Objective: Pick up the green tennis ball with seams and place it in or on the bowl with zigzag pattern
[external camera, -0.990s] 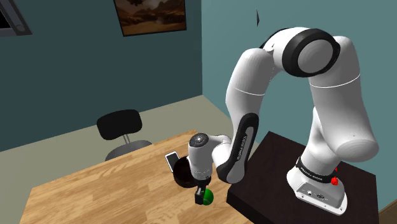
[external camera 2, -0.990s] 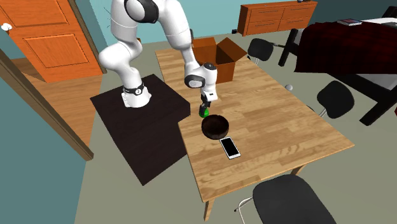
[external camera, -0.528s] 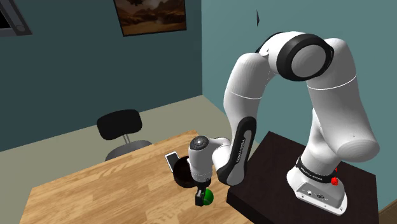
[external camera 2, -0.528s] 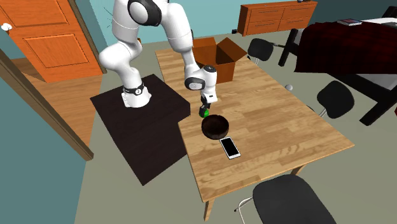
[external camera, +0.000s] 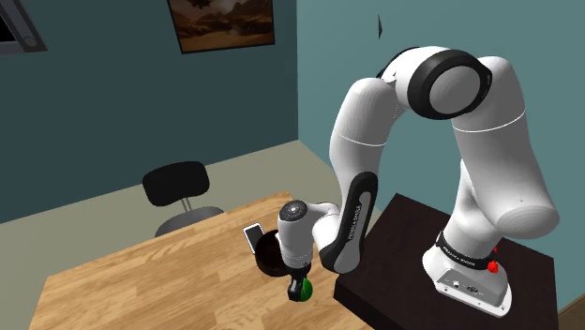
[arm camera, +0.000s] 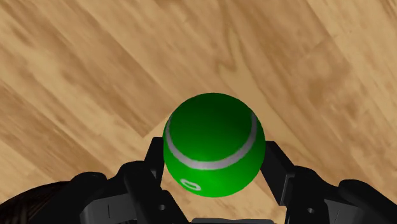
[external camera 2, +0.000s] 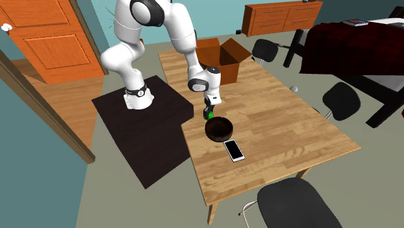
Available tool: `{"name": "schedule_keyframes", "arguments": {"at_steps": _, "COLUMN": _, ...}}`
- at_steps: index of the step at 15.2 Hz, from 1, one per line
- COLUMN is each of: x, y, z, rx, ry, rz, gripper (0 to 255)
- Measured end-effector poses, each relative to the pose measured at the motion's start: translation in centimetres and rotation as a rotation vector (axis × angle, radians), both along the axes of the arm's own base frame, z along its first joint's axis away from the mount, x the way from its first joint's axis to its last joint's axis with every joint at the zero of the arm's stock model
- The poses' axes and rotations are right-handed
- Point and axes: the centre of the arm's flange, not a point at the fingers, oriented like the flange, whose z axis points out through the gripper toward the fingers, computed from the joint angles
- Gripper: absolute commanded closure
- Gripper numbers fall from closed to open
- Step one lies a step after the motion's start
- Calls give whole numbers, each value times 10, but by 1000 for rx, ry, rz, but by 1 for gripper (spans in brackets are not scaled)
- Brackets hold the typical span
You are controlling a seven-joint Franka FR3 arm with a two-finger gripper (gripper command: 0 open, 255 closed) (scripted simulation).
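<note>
green tennis ball (arm camera: 213,145) clasped in the gripper (arm camera: 214,156), just beside dark bowl (external camera 2: 219,128) on wooden table (external camera 2: 285,129)

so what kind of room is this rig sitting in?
Looks like a room in a house, maybe a dining room or study: a wooden table with black chairs around it, an orange door and a wooden dresser.

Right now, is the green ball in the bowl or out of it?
Out. The hand clasps the green ball over the wooden table, beside the dark bowl.
</note>
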Motion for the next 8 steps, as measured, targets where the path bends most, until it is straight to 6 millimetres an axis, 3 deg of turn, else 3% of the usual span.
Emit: {"name": "schedule_keyframes", "arguments": {"at_steps": 8, "x": -1, "y": 0, "z": 10, "rx": 0, "ry": 0, "rz": 0, "gripper": 255}}
